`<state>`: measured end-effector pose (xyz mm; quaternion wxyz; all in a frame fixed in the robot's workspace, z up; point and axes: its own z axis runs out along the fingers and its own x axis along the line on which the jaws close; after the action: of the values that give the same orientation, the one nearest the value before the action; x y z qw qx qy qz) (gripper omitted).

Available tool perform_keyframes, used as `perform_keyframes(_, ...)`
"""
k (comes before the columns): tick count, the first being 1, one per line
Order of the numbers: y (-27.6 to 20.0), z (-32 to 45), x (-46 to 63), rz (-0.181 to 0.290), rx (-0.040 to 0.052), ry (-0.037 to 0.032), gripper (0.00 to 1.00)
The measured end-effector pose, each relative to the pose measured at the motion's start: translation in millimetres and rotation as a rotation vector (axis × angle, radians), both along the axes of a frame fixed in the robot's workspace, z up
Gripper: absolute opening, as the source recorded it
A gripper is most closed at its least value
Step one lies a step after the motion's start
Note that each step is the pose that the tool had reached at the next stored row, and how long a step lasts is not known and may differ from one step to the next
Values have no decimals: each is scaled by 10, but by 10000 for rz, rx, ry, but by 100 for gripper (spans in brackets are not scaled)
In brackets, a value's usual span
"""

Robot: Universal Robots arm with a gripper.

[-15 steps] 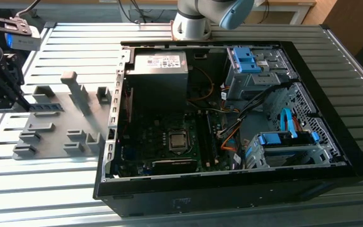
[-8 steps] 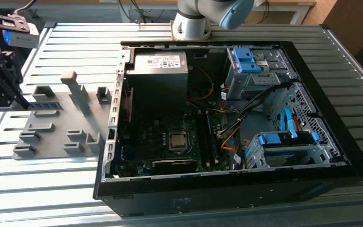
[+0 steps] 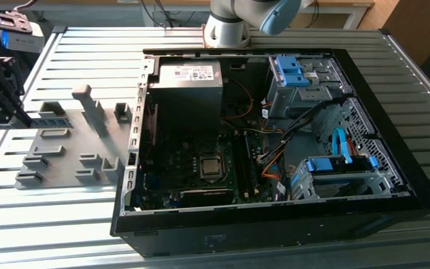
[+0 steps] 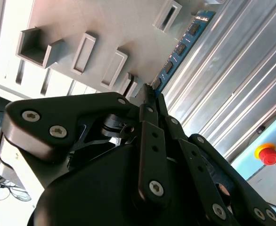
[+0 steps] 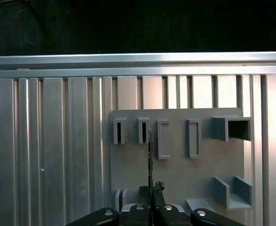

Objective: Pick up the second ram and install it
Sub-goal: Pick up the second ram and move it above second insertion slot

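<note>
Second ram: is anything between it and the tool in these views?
Nothing visible does. The tool is shut on the middle of the second ram, which sticks out over the gray holder tray.

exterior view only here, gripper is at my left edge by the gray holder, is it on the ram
Observer: Yes, in the second wrist view the gripper is shut on the middle of the blue ram stick.
Operator: which way does it point
Observer: In the first wrist view it shows edge-on, running straight out from the gripper over the gray holder plate.
Operator: anything past the table there
Observer: The second wrist view shows a red emergency-stop button beyond the ribbed metal table.
</note>
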<state>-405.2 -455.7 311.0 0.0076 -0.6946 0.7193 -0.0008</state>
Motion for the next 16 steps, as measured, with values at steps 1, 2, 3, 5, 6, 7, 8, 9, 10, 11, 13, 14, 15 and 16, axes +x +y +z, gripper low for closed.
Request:
perform_keyframes(1, 0, 8, 0, 0, 1, -1, 14)
perform_keyframes(2, 0, 16, 0, 0, 1, -1, 14)
perform_keyframes(3, 0, 24, 0, -1, 0, 0, 14)
perform_keyframes(5, 0, 41, 0, 0, 0, 0, 14)
perform_keyframes(6, 0, 49, 0, 0, 0, -1, 14)
perform_keyframes(7, 0, 57, 0, 0, 1, -1, 14)
perform_keyframes(8, 0, 65, 0, 0, 0, -1, 14)
perform_keyframes(9, 0, 72, 0, -1, 1, -1, 14)
perform_keyframes(10, 0, 79, 0, 0, 1, -1, 14)
perform_keyframes(11, 0, 86, 0, 0, 0, 0, 14)
perform_keyframes(13, 0, 97, 0, -1, 1, -2, 14)
perform_keyframes(14, 0, 103, 0, 0, 1, -1, 14)
perform_keyframes(15, 0, 108, 0, 0, 0, -1, 14)
perform_keyframes(16, 0, 112, 0, 0, 0, 0, 14)
